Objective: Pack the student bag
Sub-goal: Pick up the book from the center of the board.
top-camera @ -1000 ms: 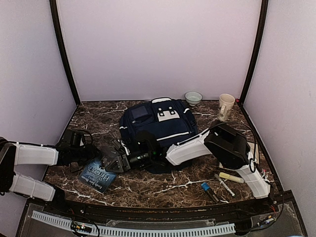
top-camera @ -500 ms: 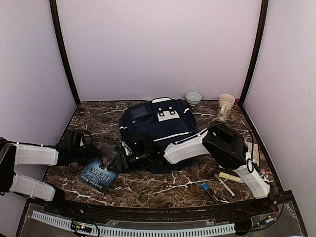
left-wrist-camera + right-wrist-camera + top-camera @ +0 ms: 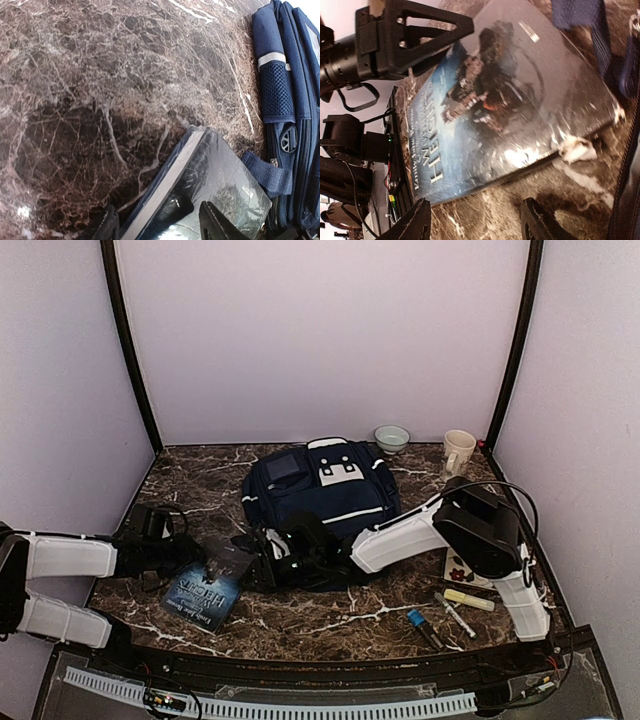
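Beside student bag (image 3: 330, 495), right arm (image 3: 400, 538) outstretched

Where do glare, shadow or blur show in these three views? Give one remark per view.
Right wrist view: white glare on the glossy book cover near its lower edge. Left wrist view: the marble table darkens toward the lower left, and the cover reflects patchily. Top external view: soft, even light, no glare on the navy backpack.

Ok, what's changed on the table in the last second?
The right gripper pulled back rightward from the book toward the student bag, its jaws opening slightly, uncovering more of the cover. The left gripper still sits at the book's left edge; bag, mug and bowl haven't moved.
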### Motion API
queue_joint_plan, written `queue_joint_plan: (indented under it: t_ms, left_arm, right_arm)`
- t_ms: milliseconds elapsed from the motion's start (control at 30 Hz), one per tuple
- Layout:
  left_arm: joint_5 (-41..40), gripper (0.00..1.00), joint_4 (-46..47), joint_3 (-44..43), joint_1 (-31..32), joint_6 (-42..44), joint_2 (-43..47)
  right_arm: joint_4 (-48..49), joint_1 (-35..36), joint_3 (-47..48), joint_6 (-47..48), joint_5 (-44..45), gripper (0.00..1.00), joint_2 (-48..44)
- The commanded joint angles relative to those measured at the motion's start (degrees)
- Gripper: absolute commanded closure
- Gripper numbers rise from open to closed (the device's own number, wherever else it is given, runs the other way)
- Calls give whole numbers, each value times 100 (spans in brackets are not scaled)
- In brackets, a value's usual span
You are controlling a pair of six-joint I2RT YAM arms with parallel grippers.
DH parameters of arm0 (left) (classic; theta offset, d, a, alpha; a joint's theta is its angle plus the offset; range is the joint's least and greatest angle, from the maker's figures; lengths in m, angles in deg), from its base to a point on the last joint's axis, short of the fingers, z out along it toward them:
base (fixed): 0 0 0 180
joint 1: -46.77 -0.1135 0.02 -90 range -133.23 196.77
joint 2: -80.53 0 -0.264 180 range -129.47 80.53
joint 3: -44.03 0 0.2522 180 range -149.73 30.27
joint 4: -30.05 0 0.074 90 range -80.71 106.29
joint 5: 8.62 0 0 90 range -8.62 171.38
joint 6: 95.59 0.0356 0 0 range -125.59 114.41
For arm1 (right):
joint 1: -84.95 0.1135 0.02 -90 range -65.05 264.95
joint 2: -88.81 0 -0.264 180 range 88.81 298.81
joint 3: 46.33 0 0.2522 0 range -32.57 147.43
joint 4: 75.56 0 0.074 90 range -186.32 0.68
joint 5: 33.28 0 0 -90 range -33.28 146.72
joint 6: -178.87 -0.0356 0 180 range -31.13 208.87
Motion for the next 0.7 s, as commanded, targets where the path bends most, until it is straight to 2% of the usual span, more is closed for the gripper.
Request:
queue_joint_plan:
  t_ms: [0, 133, 267, 433, 500, 600, 667]
  left_arm:
    - [-88, 43, -894, 237, 164, -129, 133]
    - [-184, 43, -868, 325, 225, -208, 152]
    - [-203, 43, -771, 320, 357, -271, 11]
    - [-180, 45, -578, 330, 501, -347, -326]
    - [-72, 46, -382, 373, 560, -380, -452]
    - [26, 48, -198, 378, 651, -415, -625]
    - [44, 48, -139, 382, 692, -436, -693]
  right_arm:
    - [-201, 107, -272, -147, 434, 38, -107]
    - [-639, 159, 40, -407, 770, 38, 110]
    - [-329, 152, 255, -839, 786, 34, 395]
    - [3, 120, 974, -1300, 474, 32, 1016]
    - [447, 85, 1215, -1535, -61, 32, 1297]
    - [2055, 40, 1082, -2035, -786, 33, 1389]
    - [2700, 21, 886, -2106, -992, 33, 1302]
